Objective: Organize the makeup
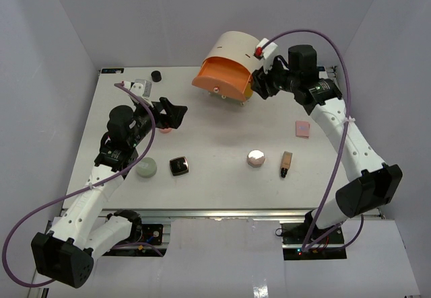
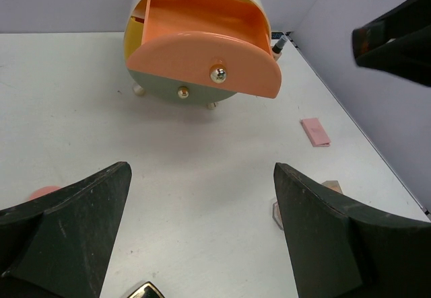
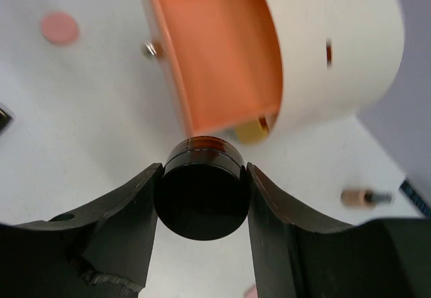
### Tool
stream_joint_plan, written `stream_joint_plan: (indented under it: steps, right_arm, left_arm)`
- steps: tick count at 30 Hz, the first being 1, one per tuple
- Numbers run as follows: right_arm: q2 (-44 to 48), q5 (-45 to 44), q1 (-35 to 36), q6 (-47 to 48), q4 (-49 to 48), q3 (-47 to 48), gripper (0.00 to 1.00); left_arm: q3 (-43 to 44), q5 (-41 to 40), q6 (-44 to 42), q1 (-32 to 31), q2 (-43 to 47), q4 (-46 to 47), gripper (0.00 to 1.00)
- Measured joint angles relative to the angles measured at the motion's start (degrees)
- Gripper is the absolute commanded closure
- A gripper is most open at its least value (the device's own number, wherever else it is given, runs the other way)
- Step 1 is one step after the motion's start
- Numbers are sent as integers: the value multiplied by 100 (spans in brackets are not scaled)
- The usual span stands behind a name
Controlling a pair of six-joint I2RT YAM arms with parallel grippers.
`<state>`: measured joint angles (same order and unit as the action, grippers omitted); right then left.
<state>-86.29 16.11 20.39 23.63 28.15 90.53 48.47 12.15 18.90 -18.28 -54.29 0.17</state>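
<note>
My right gripper [image 1: 258, 86] [image 3: 203, 177] is shut on a black round jar [image 3: 202, 204] and holds it beside the open orange drawer [image 3: 215, 49] of the cream drum [image 1: 232, 49]. My left gripper [image 1: 176, 115] [image 2: 202, 170] is open and empty above the table, facing the drum. On the table lie a second black round jar [image 1: 156, 76], a pale green ball [image 1: 146, 169], a black square compact [image 1: 178, 166], a pink faceted jar [image 1: 256, 157] and a tan black-capped bottle [image 1: 287, 163]. Another tan bottle [image 3: 363, 196] lies behind the drum.
A pink flat pad [image 1: 303, 129] lies right of centre; it also shows in the left wrist view [image 2: 315, 131]. A small pink disc [image 2: 44, 192] lies under the left gripper. A silver object [image 1: 139, 86] sits on the left gripper. White walls enclose the table.
</note>
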Motion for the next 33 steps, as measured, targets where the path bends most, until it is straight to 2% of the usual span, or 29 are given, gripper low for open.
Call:
stream_joint_plan:
  steps: [3, 7, 15, 20, 25, 28, 30, 33]
  right_arm:
    - [-171, 96, 514, -7, 5, 911, 86]
    - [-907, -85, 840, -51, -70, 1763, 83]
    - [-2288, -656, 963, -157, 113, 2174, 78]
    - [-2316, -864, 971, -174, 42, 2356, 71]
    - [-2331, -1000, 961, -174, 26, 2370, 69]
    - [-2376, -1089, 959, -173, 4, 2381, 58]
    - [-2437, -1165, 959, -171, -27, 2410, 42]
    - [-2546, -1289, 959, -146, -113, 2460, 28]
  left_arm:
    - [-5, -18, -2, 0, -4, 2, 2]
    - [-33, -44, -24, 0, -4, -3, 2]
    - [-118, -133, -93, 0, -4, -18, 2]
    - [-118, -173, -111, 0, -4, -16, 2]
    - [-118, -194, -119, 0, -4, -18, 2]
    - [-118, -204, -130, 0, -4, -18, 2]
    - [-118, -209, -131, 0, -5, -17, 2]
    - [-118, -214, -131, 0, -15, -16, 2]
